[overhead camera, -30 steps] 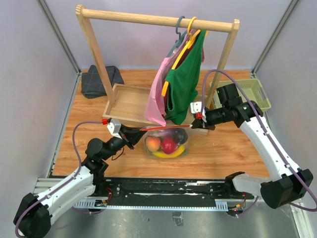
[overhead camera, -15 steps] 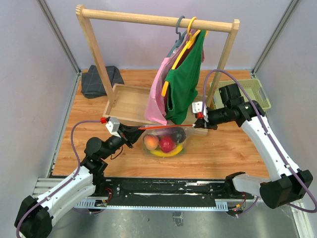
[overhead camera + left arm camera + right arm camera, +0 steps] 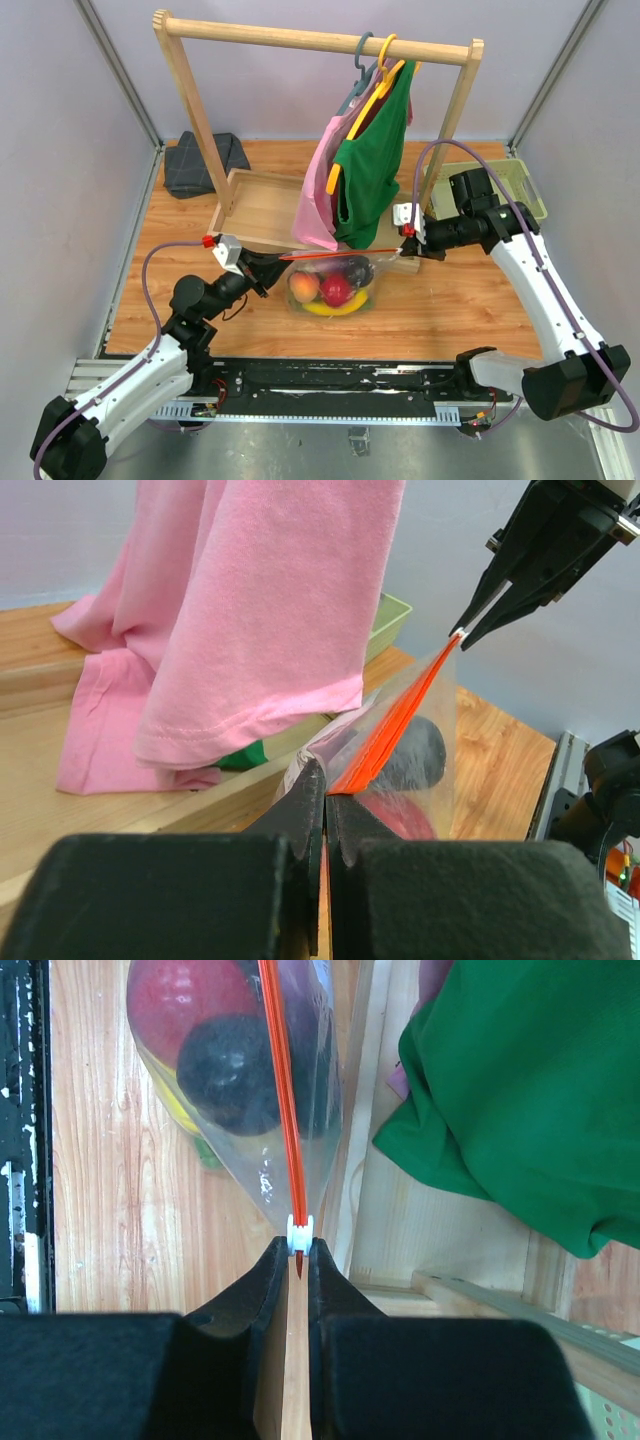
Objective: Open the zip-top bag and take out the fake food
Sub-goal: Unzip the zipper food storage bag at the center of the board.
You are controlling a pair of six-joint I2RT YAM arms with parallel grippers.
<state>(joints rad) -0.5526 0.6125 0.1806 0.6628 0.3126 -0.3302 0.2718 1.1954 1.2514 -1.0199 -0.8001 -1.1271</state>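
Left gripper: your left gripper (image 3: 322, 780) is closed tight, its jaws pinching the near end of the orange-red zip strip (image 3: 392, 725) on the zip-top bag (image 3: 335, 290).
Right gripper: your right gripper (image 3: 298, 1252) is almost fully closed, clamped on the white slider (image 3: 299, 1225) at the strip's other end.
Bag: it hangs from the strip, which runs taut between your two grippers, just in front of the wooden tray (image 3: 262, 212). The strip's two sides lie together along its length. You cannot tell whether the bag's bottom touches the tabletop (image 3: 460, 300).
Fake food: all inside the bag, with a peach (image 3: 305, 287), a red round fruit (image 3: 338, 291), a dark eggplant (image 3: 357, 270) and a yellow banana (image 3: 335, 309) lowest.
In the way: the pink garment (image 3: 250, 630) hangs just behind the strip, its hem close above your left gripper. The green garment (image 3: 500, 1090) hangs just beside the slider end.
Around: both garments hang on hangers from the wooden clothes rack (image 3: 310, 40), which stands on the tray. A dark folded cloth (image 3: 205, 165) lies in the far left corner. A pale green basket (image 3: 528, 192) sits far right, partly behind your right arm.
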